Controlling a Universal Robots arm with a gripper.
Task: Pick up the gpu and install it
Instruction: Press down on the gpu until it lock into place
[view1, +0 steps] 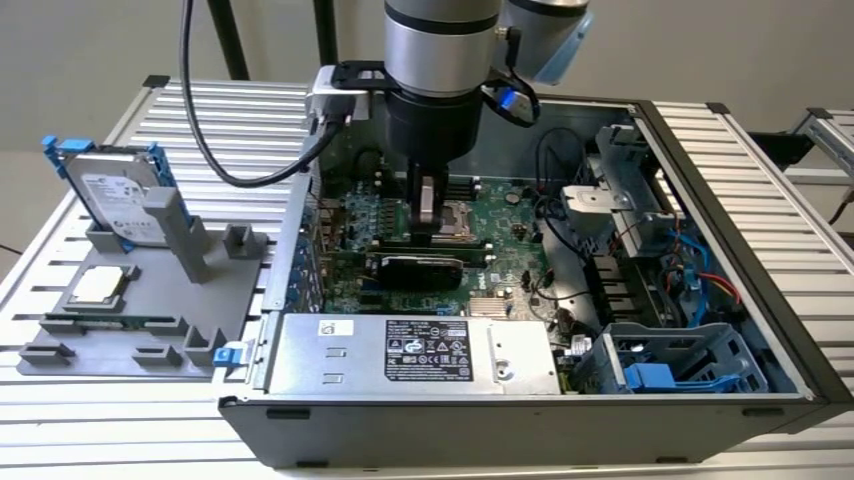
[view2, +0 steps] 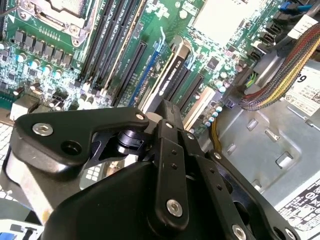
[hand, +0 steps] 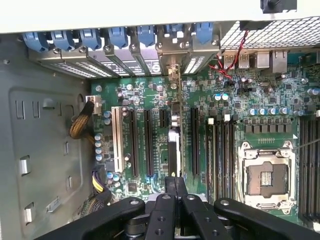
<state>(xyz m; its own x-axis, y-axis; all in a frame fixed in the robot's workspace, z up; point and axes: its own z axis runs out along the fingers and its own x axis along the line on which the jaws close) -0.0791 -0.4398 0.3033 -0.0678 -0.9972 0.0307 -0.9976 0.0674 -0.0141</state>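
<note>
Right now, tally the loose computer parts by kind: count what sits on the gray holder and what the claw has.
Hard drive: 1, standing in the gray holder
Processor chip: 1, lying flat on the holder
Memory stick: 1, on the holder
gpu: 0 loose, seated in its slot inside the computer case
Total: 3

— Surroundings?
— Plain light grey wall (view1: 80, 40) behind the bench, evenly lit.
— Work surface?
— Ribbed aluminium table (view1: 120, 440) with slats running along its length. A second slatted metal frame (view1: 830, 135) stands beyond its edge, at the exterior view's right.
</note>
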